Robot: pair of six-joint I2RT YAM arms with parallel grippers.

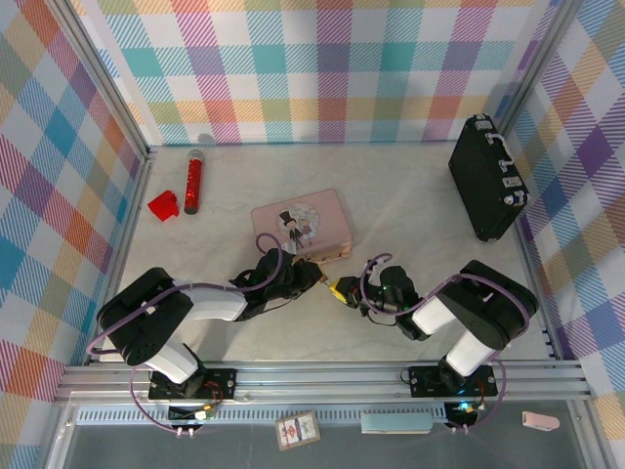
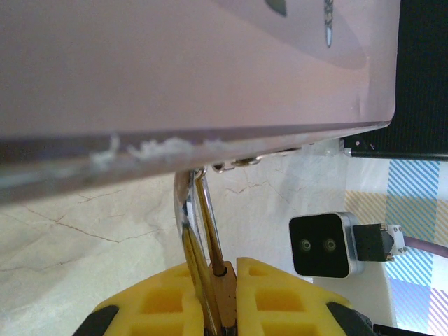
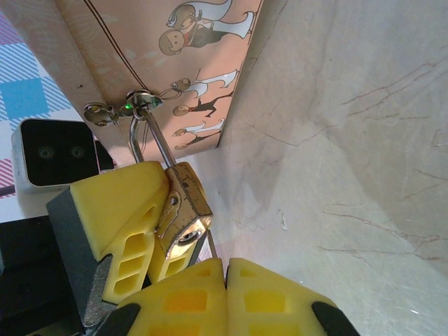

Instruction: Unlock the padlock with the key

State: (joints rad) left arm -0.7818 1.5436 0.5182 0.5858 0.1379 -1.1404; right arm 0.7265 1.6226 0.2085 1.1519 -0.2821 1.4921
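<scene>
robot lab test cell. aluminium extrusion frame (image 1: 322, 383) boxes in pale marbled tabletop (image 1: 420, 195). plaid cloth backdrops (image 1: 322, 68) hang on left, far, right sides. cabled left arm (image 1: 166, 327) and right arm (image 1: 479, 313) bolted at near rail. loose props: red cylinder (image 1: 193, 186) far left, black case (image 1: 488, 176) far right.

The key (image 3: 209, 243) is nearly swallowed between the right hand's (image 3: 225, 273) pads, a mere sliver showing. From above it's too small to make out, and the pink tin (image 2: 196, 63) sits blurred, cut off, at the left wrist.
</scene>
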